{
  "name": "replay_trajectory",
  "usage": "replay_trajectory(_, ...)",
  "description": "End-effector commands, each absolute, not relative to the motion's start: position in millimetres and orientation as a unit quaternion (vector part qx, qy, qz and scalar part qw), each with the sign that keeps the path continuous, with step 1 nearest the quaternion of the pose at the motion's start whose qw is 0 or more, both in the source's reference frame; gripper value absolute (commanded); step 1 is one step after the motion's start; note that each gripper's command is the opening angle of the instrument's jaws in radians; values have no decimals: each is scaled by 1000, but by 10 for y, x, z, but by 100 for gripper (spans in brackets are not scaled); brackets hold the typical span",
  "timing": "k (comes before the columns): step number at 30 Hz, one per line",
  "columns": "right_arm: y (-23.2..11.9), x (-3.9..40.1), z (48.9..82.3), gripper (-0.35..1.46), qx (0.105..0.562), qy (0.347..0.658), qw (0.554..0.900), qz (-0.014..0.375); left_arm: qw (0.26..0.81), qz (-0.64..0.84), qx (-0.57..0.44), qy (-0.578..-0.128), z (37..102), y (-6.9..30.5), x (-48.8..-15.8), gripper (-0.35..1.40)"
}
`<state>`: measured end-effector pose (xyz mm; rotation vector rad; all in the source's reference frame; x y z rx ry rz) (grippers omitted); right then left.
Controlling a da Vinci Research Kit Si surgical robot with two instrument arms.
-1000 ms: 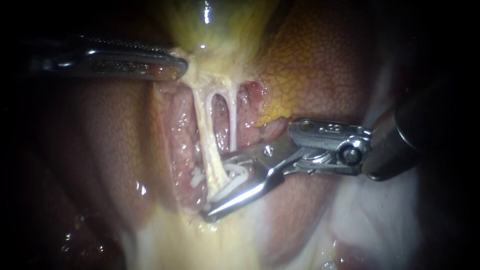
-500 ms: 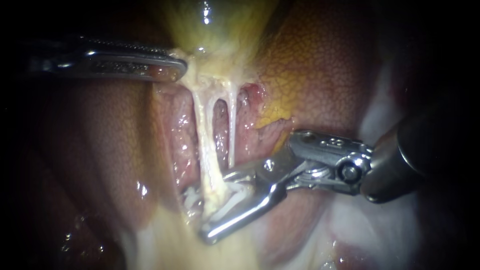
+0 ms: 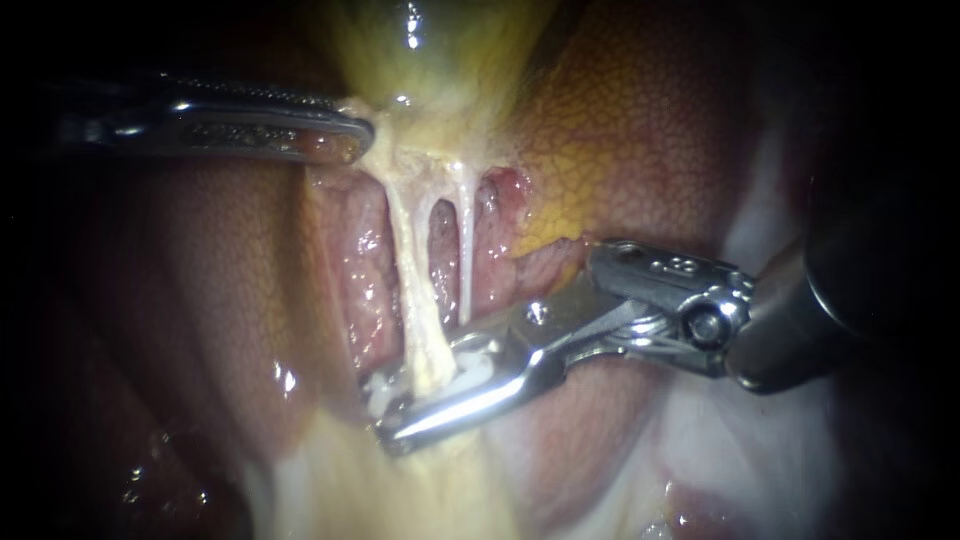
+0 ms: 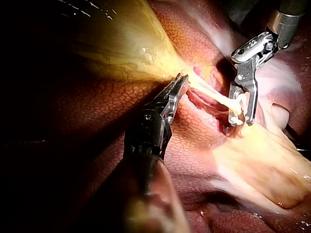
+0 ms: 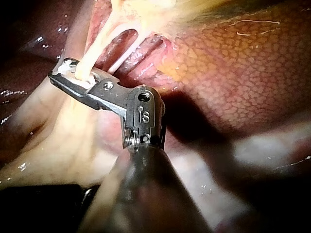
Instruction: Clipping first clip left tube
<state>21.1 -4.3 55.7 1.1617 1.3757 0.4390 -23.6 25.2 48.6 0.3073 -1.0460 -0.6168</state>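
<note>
Liver (image 3: 650, 130) fills the background, mottled, red-brown and wet, and across it the left tube (image 3: 415, 290) runs taut from the neck of the yellow-green gallbladder (image 3: 440, 60) down to pale fat. The thinner right tube (image 3: 466, 250) lies just beside the left tube, with a narrow window between them. At the left tube's gallbladder end, the left instrument (image 3: 335, 135) has its jaws clamped on the gallbladder's neck, stretching the tube. At the other end the right instrument (image 3: 400, 410) crosses the left tube nearly square, jaws clenched round it from both sides with the white clip (image 3: 470, 370) between them. The right tube looks to end just outside those jaws. Room is tight: liver sits close behind the left tube, so I judge the release needs a straight opening with no drag.
</note>
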Motion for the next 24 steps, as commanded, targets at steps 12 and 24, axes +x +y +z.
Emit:
replay_trajectory(12,-47,209,557,-35,501,594,601,188,810,-289,144,-489,486,252,-237,-35)
replay_trajectory(24,-49,210,556,-35,502,594,601,187,810,-289,144,-489,486,252,-237,-35)
